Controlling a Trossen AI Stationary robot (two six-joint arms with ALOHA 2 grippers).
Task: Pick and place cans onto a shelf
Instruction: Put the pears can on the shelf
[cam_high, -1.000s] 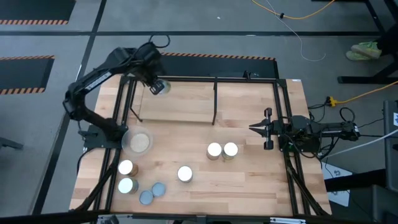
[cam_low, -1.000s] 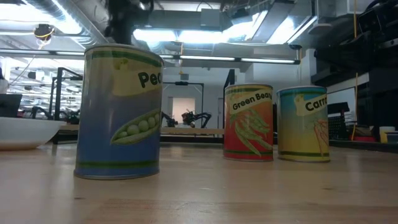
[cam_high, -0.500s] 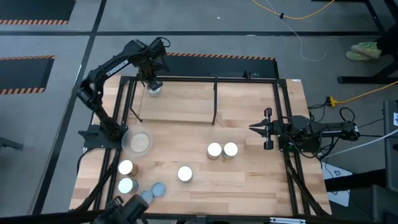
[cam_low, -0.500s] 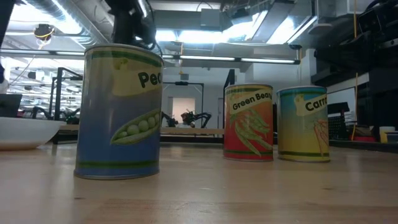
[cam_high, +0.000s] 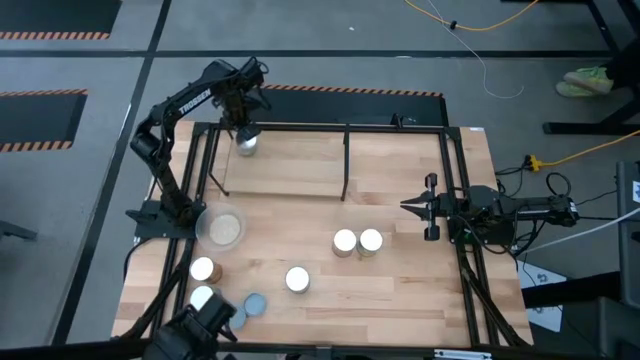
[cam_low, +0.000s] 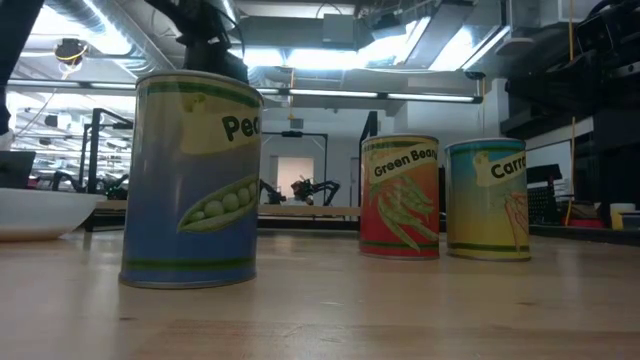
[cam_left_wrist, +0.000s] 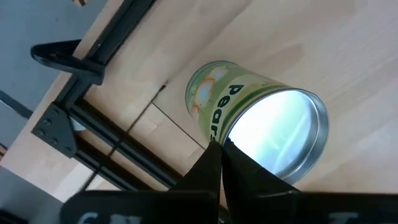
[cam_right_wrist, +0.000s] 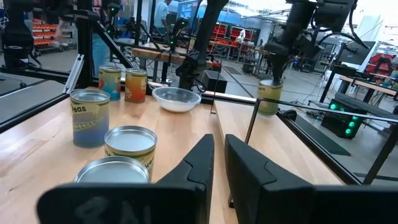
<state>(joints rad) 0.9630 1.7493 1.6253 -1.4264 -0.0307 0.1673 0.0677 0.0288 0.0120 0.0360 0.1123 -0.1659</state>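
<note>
Left gripper (cam_high: 245, 128): fingers together above pear can (cam_high: 245, 142) at shelf (cam_high: 300, 170) far-left corner, beside frame post. Right gripper (cam_high: 408, 206): jaws slightly apart, idle at table's right edge.

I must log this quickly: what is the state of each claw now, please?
Left claw: shut on the pears can, over the shelf.
Right claw: slightly open; holds nothing.

One camera looks straight down on the desk (cam_high: 400, 290); another sits level on it, close to a pea can (cam_low: 192, 180) both share.
</note>
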